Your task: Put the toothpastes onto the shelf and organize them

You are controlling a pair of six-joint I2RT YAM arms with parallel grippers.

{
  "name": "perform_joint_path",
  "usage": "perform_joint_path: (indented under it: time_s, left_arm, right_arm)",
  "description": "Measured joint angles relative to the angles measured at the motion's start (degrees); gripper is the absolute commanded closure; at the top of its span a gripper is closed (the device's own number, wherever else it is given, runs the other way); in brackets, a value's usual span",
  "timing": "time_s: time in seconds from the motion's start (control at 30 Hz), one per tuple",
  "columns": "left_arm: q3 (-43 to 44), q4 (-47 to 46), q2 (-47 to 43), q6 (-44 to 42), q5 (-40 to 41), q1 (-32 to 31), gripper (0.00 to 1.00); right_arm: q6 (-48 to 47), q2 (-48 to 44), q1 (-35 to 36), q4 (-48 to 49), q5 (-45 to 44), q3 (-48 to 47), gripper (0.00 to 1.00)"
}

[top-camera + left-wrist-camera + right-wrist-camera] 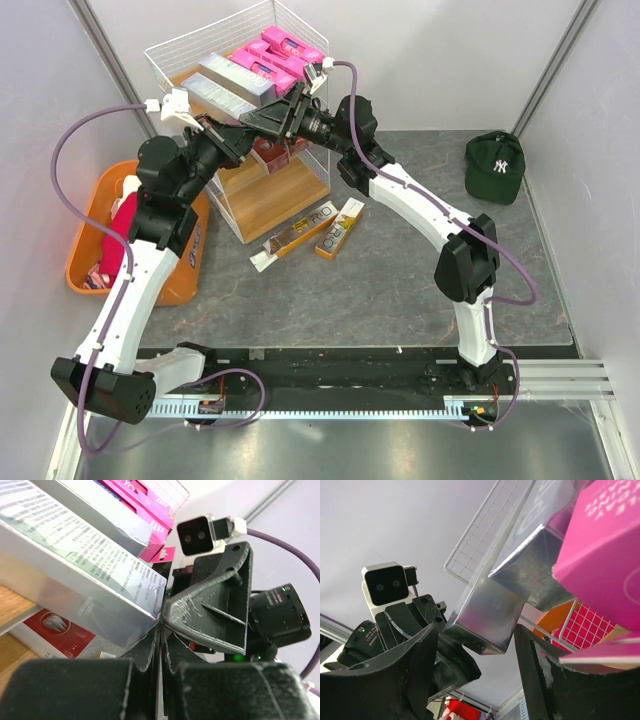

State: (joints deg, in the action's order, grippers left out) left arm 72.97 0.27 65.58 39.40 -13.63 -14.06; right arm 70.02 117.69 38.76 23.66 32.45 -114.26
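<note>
Black rail, grey mottled table, two toothpastes, white walls

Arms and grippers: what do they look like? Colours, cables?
The left arm and right arm match: white links, black joint housings, a purple cable looping along each. The left gripper and right gripper have matte black, scuffed fingers. Each wrist carries a white camera with a black face.

silver boxes 2 | pink boxes about 3 | gold boxes 2 | basket 1 | cap 1 | shelf 1
</note>
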Motion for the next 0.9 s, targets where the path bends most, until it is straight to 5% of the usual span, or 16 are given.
perform_joint_path:
  time_s: [0.9]
  left_arm:
    - [5.2,4.0,0.7,-0.4,11.2,0.5,0.93]
  right_arm:
    - [-2.5,-12.0,0.0,-0.4,2.3,15.2,0.23]
